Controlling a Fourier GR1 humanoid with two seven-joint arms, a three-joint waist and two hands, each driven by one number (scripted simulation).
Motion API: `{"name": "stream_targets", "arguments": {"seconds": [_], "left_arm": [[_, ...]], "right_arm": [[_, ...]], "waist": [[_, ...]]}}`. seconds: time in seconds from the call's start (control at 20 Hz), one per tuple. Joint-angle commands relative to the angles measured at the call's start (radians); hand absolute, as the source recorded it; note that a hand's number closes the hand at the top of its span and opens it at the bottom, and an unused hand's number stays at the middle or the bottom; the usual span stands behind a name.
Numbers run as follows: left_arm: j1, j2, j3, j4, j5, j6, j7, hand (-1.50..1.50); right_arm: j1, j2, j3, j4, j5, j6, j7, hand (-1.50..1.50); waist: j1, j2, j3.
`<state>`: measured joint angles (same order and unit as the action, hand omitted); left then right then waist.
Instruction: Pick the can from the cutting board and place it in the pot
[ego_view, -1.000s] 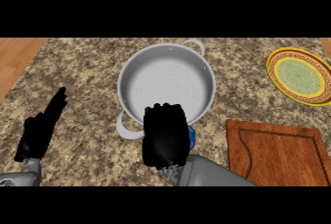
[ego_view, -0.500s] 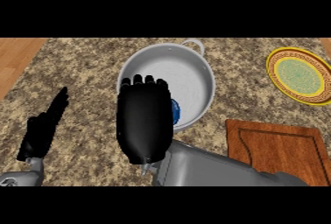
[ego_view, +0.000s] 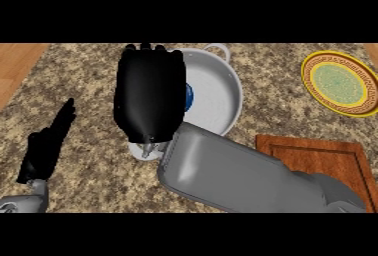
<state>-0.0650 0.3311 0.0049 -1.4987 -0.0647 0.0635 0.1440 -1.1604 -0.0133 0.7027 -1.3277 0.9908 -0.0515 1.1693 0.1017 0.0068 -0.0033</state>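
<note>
Right hand (ego_view: 151, 95) above pot (ego_view: 224, 100), covering most of can (ego_view: 189, 95); blue sliver shows inside pot. Holding can or not: holding it. Left hand (ego_view: 46, 147) straight-fingered, resting near left. Cutting board (ego_view: 321, 160) near right.

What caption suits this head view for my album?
Right hand above the pot, blue can peeking from under it; left hand rests open.

Yellow patterned plate (ego_view: 341, 82) at right, speckled granite counter (ego_view: 280, 60)
</note>
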Motion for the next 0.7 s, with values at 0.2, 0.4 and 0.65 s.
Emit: {"name": "stream_targets", "arguments": {"seconds": [0.2,0.4,0.65], "left_arm": [[0.032,0.0,0.017,-0.011,0.008,-0.005,-0.011,0.0],[0.04,0.002,0.034,-0.029,0.015,-0.002,0.009,0.0],[0.028,0.013,0.038,-0.034,0.017,-0.02,-0.004,0.0]], "right_arm": [[-0.125,0.013,-0.096,0.277,-0.079,-0.206,0.018,1.5],[-0.134,0.013,-0.116,0.408,-0.108,-0.307,-0.093,1.5],[-0.205,0.013,-0.169,0.65,-0.193,-0.344,-0.229,1.5]], "waist": [[-0.026,0.007,0.001],[-0.037,0.006,0.002],[-0.011,0.015,0.001]]}}
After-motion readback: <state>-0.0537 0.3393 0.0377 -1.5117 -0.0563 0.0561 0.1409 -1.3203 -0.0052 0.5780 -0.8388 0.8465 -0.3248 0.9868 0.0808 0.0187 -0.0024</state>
